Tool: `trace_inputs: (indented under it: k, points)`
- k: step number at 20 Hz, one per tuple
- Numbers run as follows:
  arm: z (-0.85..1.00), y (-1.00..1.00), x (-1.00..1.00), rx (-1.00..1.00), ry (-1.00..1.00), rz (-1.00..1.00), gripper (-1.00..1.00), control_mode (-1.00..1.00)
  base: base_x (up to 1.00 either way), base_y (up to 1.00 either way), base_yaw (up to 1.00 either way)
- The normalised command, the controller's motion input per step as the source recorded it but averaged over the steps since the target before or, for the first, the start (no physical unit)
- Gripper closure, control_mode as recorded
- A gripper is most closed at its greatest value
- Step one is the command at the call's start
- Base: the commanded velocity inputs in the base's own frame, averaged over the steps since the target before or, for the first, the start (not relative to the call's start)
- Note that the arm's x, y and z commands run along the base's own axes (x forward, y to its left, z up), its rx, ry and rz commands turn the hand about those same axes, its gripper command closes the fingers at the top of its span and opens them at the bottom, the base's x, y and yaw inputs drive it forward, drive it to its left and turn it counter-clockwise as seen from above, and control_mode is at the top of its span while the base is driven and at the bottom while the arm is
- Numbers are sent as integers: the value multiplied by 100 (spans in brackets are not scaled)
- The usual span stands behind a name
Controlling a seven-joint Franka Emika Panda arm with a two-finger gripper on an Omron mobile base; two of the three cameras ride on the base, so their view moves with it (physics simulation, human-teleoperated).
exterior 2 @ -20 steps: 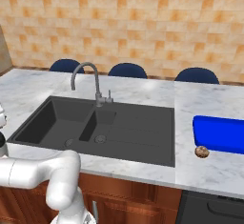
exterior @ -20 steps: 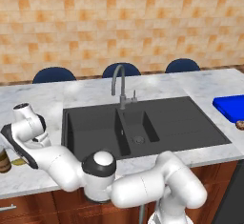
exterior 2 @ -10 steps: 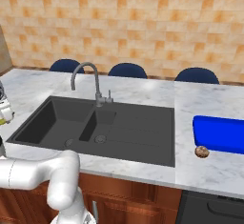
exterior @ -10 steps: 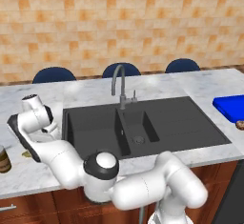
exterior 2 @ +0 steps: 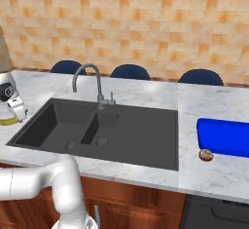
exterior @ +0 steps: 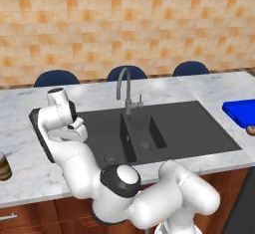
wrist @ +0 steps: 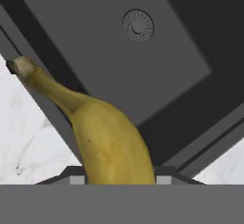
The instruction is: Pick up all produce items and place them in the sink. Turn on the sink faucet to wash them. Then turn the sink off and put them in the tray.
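Simulated kitchen, marble counter (exterior 2: 146, 94) under an orange tile wall, dark double-basin sink (exterior 2: 141, 135) set into it.

Banana (wrist: 102, 137) sits in the gripper (wrist: 120, 178) — the jaws clamp its thick lower part, so the gripper is closed on fruit, not empty. In the hand view its long axis runs from the gripper up and to the left, stem tip ending over the white counter just at the sink's edge; the curve bows toward the basin. Past it lies the basin floor with a round drain (wrist: 138, 25). In the right base view a sliver of yellow shows under the hand at the far left, beside the sink's left rim.

Step in hand, as I judge it: carrying the first produce item to the sink — held, not yet released. Next move calls for shifting the hand further over the basin so the whole banana clears the rim, lowering, then opening the jaws. Risk: the stem end overhangs the counter edge and could catch the rim or tip back out.

Further out: faucet (exterior 2: 87, 79) stands at the back of the sink. The small brown ball (exterior 2: 205, 155) lies on the counter just beside the blue tray (exterior 2: 223, 135), well apart from the gripper — not yet picked. A brown jar (exterior: 4, 166) stands at the counter's left edge.
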Motion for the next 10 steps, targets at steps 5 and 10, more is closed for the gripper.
trace_inputs:
  k: [5, 10]
  points:
    - [29, -97, -18, 4, -7, 0, 100, -100, 0, 0, 0]
    - [7, -88, -5, 3, -3, 0, 100, -100, 0, 0, 0]
